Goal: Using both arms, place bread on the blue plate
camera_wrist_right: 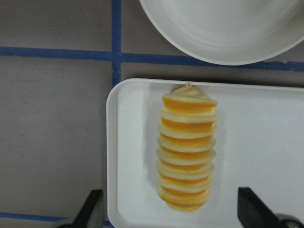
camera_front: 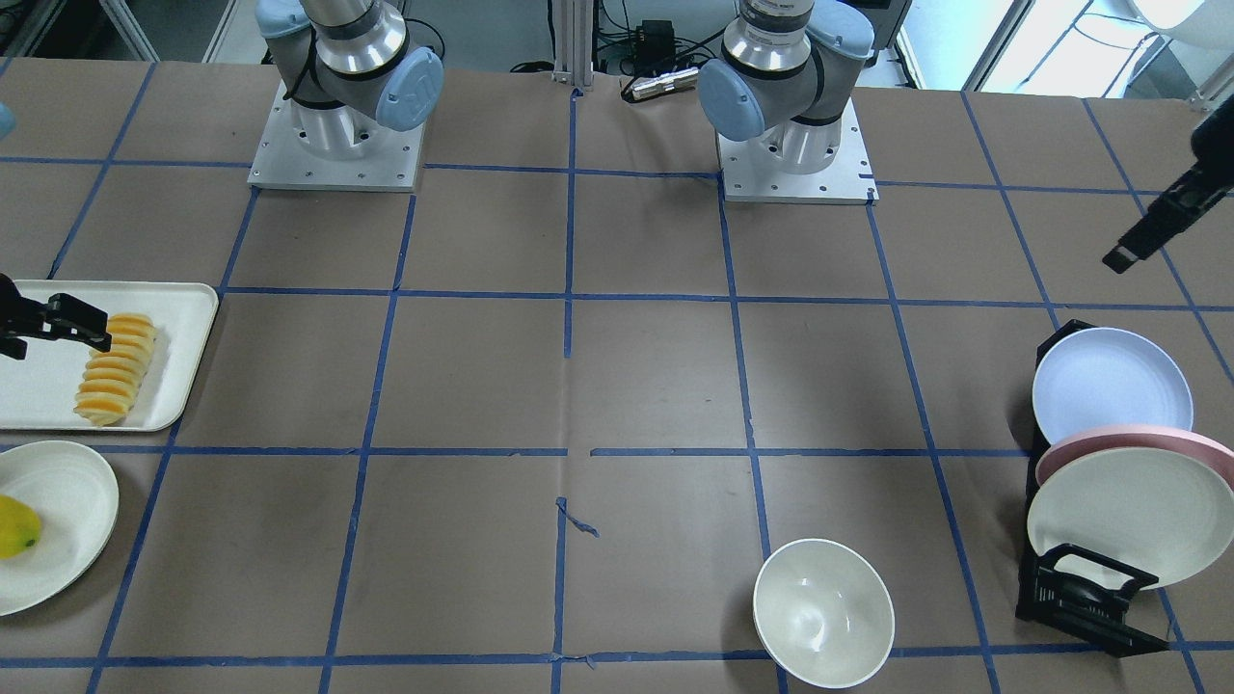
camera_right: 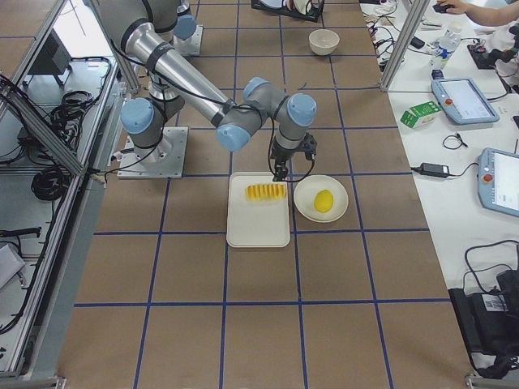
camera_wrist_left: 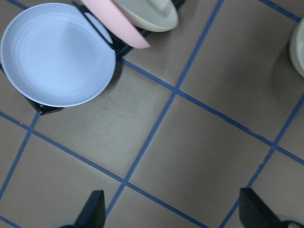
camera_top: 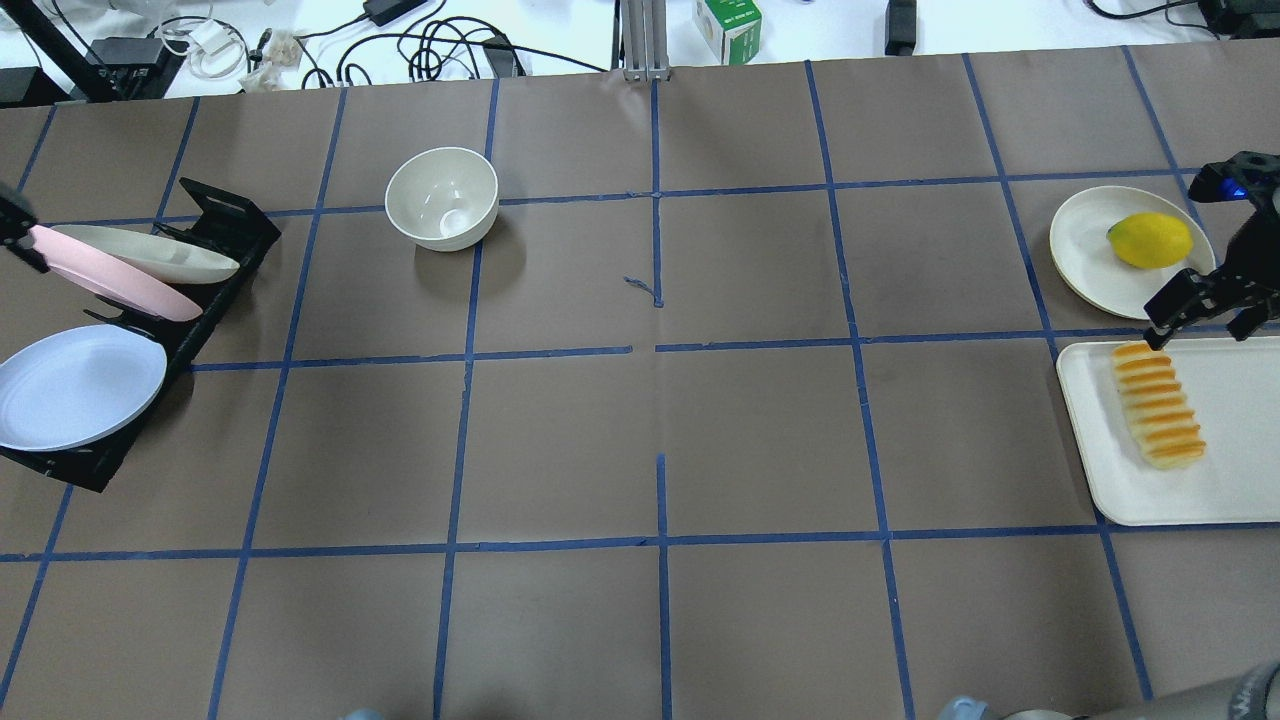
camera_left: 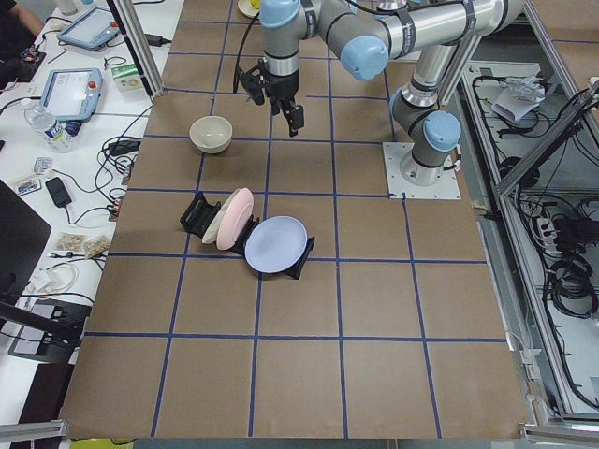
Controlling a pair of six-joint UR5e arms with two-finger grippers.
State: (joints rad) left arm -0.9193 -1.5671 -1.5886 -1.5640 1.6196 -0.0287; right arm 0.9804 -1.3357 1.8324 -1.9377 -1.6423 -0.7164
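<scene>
Too small to read: print on green carton, top centre of overhead view. Cut off at bottom edge of wrist views: left tool and right tool, fingers wide apart, gripping nothing. Lower centre of right wrist view: bread on white tray. Upper left of left wrist view: blue plate, leaning in black rack. Brown table, gridded with blue tape.

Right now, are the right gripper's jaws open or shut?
Open: the right gripper shows its jaws wide apart in the wrist view, the bread lying untouched below them.
</scene>
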